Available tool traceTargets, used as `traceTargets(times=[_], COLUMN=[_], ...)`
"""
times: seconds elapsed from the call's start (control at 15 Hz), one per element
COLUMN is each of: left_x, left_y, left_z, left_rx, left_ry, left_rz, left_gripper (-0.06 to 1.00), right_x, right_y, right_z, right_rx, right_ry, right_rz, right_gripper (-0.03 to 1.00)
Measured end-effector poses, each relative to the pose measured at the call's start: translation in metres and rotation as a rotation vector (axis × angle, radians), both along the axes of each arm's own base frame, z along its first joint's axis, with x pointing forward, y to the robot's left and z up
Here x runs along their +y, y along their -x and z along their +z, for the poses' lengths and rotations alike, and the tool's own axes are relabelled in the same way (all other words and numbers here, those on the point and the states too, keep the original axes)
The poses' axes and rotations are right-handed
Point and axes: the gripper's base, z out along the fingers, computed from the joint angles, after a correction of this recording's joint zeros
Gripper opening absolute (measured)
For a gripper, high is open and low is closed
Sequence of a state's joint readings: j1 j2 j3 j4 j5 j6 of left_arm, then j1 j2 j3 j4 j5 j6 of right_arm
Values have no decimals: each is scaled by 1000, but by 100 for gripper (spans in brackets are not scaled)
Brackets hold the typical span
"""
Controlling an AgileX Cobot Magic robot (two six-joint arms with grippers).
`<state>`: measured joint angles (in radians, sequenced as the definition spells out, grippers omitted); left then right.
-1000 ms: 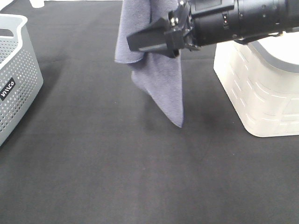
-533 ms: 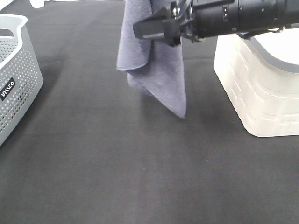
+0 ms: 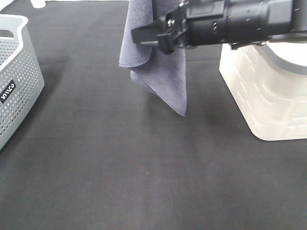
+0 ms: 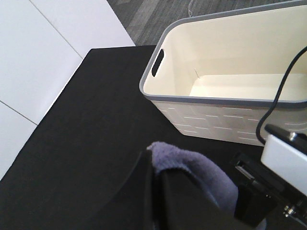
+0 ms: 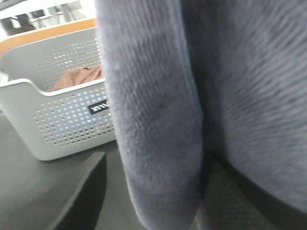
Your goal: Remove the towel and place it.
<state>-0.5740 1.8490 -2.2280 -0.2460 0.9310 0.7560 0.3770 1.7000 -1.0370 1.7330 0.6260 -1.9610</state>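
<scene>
A black-covered table carries a grey perforated basket with a small dark label at its left edge, a brownish cloth lying inside it, and well apart on the right an upright cream basket with a grey rim and a handle slot

The towel hangs above the table, right gripper apparently against it.

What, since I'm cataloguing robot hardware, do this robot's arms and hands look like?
The right arm is a glossy black tube of cylindrical segments, with small silver screws at the wrist. The right hand has flat, angular black fingers with a paler grey face. The left hand is matte black; a thin black cable curves nearby.
</scene>
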Motion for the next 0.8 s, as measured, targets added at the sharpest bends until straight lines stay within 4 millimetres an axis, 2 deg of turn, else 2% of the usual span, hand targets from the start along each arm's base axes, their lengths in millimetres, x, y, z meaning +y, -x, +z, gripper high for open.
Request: traceTargets(times=[0.33,0.53,0.8], left_x=[0,0,1], left_y=[1,1,1], left_z=[-1,-1,-3], left_rx=[14,17,20], left_ry=[-5,-9,-40], left_rz=[-7,-8,-3], left_gripper=[0,0,0], right_x=[12,15,11], right_y=[-18,-12,8], right_z=[-7,-6,-13], right_rx=[11,95,265], right_ry=[-45,-79,57], right_rz=[64,112,234], right_gripper=[55,41,26])
